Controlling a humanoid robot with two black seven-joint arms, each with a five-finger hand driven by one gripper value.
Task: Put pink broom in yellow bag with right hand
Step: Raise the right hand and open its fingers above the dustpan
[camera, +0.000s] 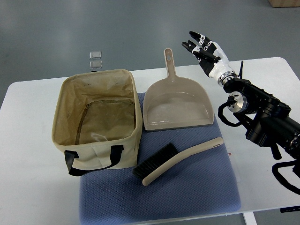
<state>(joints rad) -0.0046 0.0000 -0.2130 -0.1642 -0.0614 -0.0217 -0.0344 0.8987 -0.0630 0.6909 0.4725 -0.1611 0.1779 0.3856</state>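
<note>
Grey floor behind a white desk (28,154); blue textured mat (187,183) spread over its middle. No readable brand, label or writing on anything in view.

Hand broom (180,159): curved beige-pink plastic handle, black bristles. It lies flat on the mat, near the front, just right of the bag and in front of the dustpan. Long axis runs diagonally: handle tip points up-right toward the robot arm, head end points down-left toward the bag's lower corner. Bristles face up-left. Nothing touches it.

Open-top fabric bag (96,117), pale yellow-tan with black strap handles on the front, stands upright on the left, partly on the mat. Inside looks empty, a zip line visible on the inner wall.

Beige plastic dustpan (177,105) lies flat behind the broom, handle pointing away from the robot, open edge toward the broom.

Two small clear square pieces (96,59) sit at the desk's far edge behind the bag.

Right hand (206,49), white with black fingertips, hovers above the far right of the desk beyond the dustpan; fingers extended and relaxed, holding nothing. Well apart from the broom. Black arm enters from the right edge.
</note>
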